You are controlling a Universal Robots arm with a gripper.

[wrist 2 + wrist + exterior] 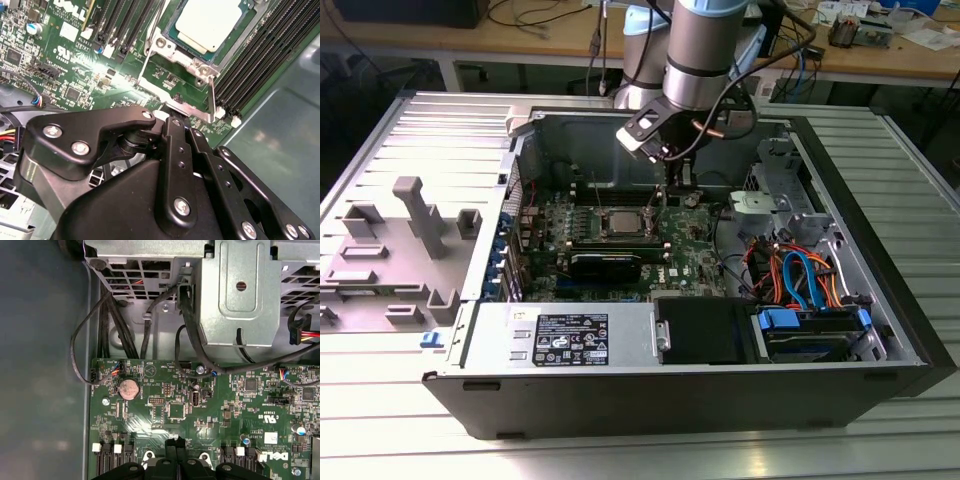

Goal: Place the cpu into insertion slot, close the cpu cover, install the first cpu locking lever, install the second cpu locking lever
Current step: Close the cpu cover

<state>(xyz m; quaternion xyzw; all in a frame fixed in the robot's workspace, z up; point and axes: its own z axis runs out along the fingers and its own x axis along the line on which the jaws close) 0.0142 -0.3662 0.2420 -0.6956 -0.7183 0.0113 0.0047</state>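
Gripper [169, 119] hanging over the motherboard [150, 385], just beside the cpu cover [180, 59], its fingers sitting together with the tips all but meeting. They are pinching nothing, though the gripper's own black linkages are crowding the tips in both wrist views. The cpu [209, 21] is lying silver side up in the cover's window, near the middle of the motherboard, and is being cut off by the frame edge in the second wrist view. A thin locking lever [212, 97] is running from the cover's corner toward the fingertips, alongside the memory slots [260, 55]. At the motherboard's edge, black cables [125, 330] are looping down from the grey drive cage [240, 290], near a coin battery [128, 388].
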